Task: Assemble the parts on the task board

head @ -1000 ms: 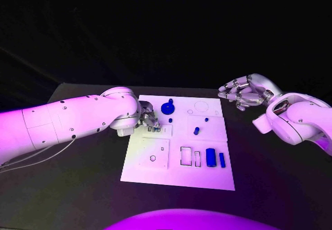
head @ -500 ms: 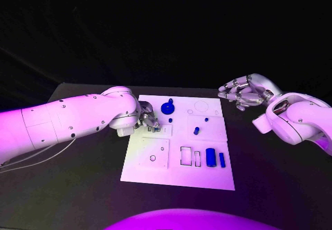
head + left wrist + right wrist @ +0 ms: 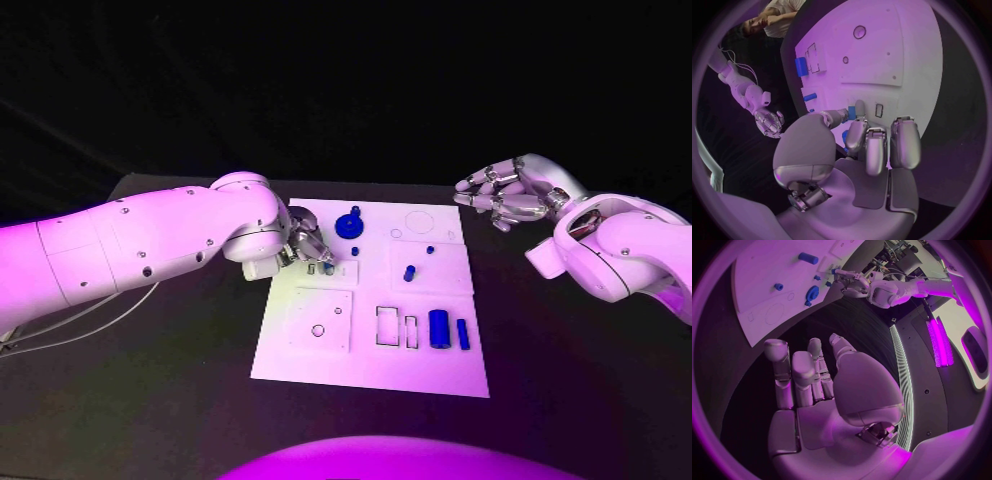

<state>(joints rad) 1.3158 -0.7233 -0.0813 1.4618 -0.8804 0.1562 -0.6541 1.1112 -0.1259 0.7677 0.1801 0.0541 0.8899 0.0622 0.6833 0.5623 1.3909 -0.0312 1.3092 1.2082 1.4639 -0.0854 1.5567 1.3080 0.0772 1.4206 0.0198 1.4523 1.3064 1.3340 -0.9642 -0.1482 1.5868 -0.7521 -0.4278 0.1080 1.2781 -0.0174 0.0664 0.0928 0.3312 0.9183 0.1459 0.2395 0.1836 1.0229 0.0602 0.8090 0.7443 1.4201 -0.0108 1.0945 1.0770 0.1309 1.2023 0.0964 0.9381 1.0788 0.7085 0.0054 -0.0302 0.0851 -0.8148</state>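
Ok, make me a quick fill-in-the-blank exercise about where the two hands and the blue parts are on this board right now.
1. The left hand works at the task board's ____ edge.
2. The right hand hovers off the board with its fingers holding ____.
3. The two blue cylinders lying side by side sit on the half of the board ____ the robot.
4. The board itself is ____ in colour.

Missing words: left; nothing; nearer; white
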